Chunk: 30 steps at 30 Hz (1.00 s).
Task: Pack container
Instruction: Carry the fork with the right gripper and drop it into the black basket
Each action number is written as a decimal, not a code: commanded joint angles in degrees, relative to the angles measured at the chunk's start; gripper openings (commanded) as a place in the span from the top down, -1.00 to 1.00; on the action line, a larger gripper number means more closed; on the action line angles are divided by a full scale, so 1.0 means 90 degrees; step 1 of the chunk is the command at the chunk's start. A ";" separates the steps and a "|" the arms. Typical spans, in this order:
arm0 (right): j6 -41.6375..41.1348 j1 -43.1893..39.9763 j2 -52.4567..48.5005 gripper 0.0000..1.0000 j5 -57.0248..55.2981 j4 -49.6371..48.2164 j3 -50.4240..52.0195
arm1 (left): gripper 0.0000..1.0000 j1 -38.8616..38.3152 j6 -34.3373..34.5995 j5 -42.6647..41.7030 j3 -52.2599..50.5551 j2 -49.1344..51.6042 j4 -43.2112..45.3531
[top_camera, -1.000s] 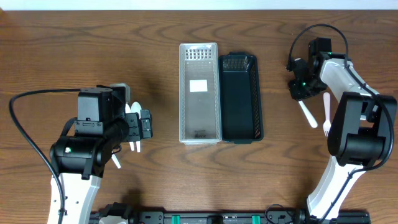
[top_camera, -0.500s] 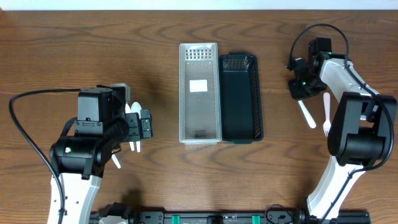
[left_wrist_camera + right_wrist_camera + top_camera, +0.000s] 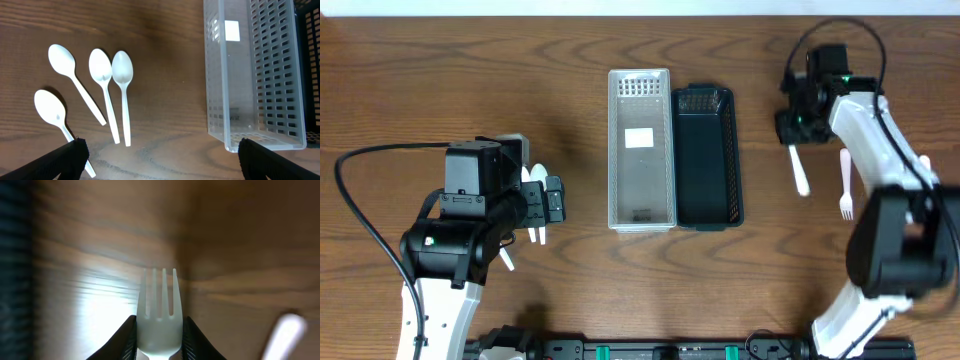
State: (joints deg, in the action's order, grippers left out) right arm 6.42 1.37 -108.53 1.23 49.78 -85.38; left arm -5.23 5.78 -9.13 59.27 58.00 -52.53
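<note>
Right claw [image 3: 798,128] has swung in toward the black bin [image 3: 732,190], fork [image 3: 159,305] pinched tight; left claw [image 3: 165,159] hangs spread over the spoons [image 3: 122,85]. Next, I reckon: get above that bin, then release.

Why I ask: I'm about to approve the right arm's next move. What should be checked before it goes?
1. Grip on fork: ok, right gripper is shut on its neck, tines out.
2. Fork lifted clear: ok, it is up off the table.
3. Way to the black bin: ok, nothing lies between them.
4. Room in black bin: ok, it looks empty.
5. Left gripper out of the way: ok, open above the spoons, left of the clear bin.
6. Which bin takes forks: cannot tell.
</note>
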 commanded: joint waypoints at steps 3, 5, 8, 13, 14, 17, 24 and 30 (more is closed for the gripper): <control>-0.1503 0.1003 0.1384 0.97 -0.0461 0.0024 -0.0355 | -0.96 0.0032 -0.0085 -0.0083 0.0134 -0.0046 -0.0017; -0.1970 0.1319 0.1489 0.98 -0.0595 0.0044 -0.0355 | -0.96 0.0032 -0.0085 -0.0083 0.0134 -0.0046 -0.0019; -0.2769 0.1724 0.1406 0.97 -0.0641 0.0066 -0.0333 | -0.96 0.0032 -0.0085 -0.0083 0.0134 -0.0046 -0.0019; -0.3660 0.2140 0.0804 0.98 -0.0639 0.0165 -0.0333 | -0.96 0.0032 -0.0085 -0.0083 0.0134 -0.0046 -0.0046; -0.3740 0.2198 0.0636 0.97 -0.0639 0.0182 -0.0333 | -0.96 0.0032 -0.0085 -0.0083 0.0134 -0.0046 -0.0063; -0.3779 0.2358 0.0053 0.97 -0.0644 0.0175 -0.0333 | -0.96 0.0032 -0.0085 -0.0083 0.0134 -0.0046 -0.0070; -0.3475 0.2514 -0.0743 0.63 -0.0474 -0.0039 -0.0333 | -0.96 0.0032 -0.0085 -0.0083 0.0134 -0.0046 -0.0066; -0.2939 0.2518 -0.0585 0.09 -0.0391 0.0000 -0.0619 | -0.96 0.0032 -0.0085 -0.0083 0.0134 -0.0046 -0.0066</control>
State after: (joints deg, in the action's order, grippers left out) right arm -23.29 23.40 -115.55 -2.74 49.04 -88.60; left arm -5.23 5.78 -9.10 59.27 58.00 -52.93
